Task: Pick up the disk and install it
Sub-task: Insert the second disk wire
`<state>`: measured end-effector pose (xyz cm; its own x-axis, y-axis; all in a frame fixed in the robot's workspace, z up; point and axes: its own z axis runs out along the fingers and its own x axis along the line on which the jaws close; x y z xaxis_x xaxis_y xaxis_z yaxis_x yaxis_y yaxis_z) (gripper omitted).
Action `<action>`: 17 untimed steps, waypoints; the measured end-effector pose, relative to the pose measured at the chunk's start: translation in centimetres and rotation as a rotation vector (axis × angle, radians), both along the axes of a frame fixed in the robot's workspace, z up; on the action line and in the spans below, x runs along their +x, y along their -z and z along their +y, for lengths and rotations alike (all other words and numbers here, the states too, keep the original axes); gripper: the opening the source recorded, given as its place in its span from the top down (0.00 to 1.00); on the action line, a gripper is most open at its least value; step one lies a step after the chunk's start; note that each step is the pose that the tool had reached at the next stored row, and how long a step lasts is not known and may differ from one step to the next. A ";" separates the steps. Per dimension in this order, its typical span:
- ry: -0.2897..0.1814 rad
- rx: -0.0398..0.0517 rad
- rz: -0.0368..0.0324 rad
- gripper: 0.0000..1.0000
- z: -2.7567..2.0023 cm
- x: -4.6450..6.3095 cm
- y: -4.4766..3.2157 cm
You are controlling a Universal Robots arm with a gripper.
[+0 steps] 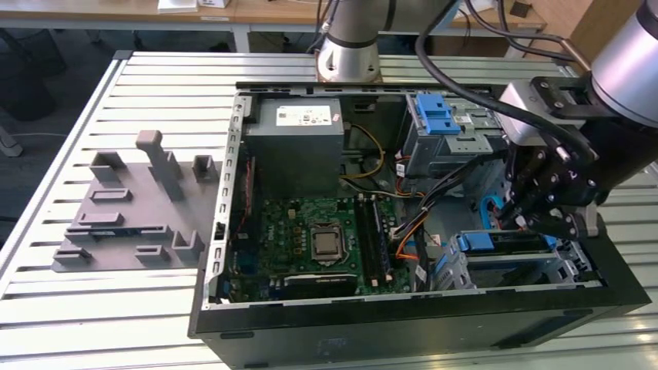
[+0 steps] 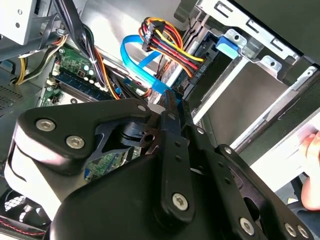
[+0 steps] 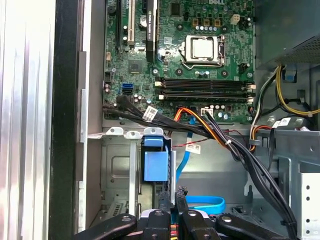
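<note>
One open computer case on slatted worktop | drive bay at the case's 4 o'clock in exterior view holds the disk, blue carrier showing | install looks nearly done, full seating unclear | gripper at disk's 12 o'clock, fingers together, apparently gripping something.

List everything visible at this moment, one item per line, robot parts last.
Open black desktop computer case: one, on the slatted metal table.
Green motherboard: one, on the case floor.
Grey metal power supply box: one, far end of the case.
Grey metal drive cage with blue latch: one, far corner on the exterior view's right.
Blue-framed disk: one, in the near bay, below the gripper.
Grey plastic fixture block: one, on the exterior view's left.
Black gripper: one, above the disk bay.
</note>
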<state>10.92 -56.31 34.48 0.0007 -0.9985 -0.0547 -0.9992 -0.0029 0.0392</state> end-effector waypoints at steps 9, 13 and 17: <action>0.000 0.0001 0.0000 0.84 -0.45 0.0 0.33; 0.000 -0.0002 0.0000 0.84 -0.48 0.1 0.48; 0.000 0.0000 0.0000 0.84 -0.56 0.1 0.63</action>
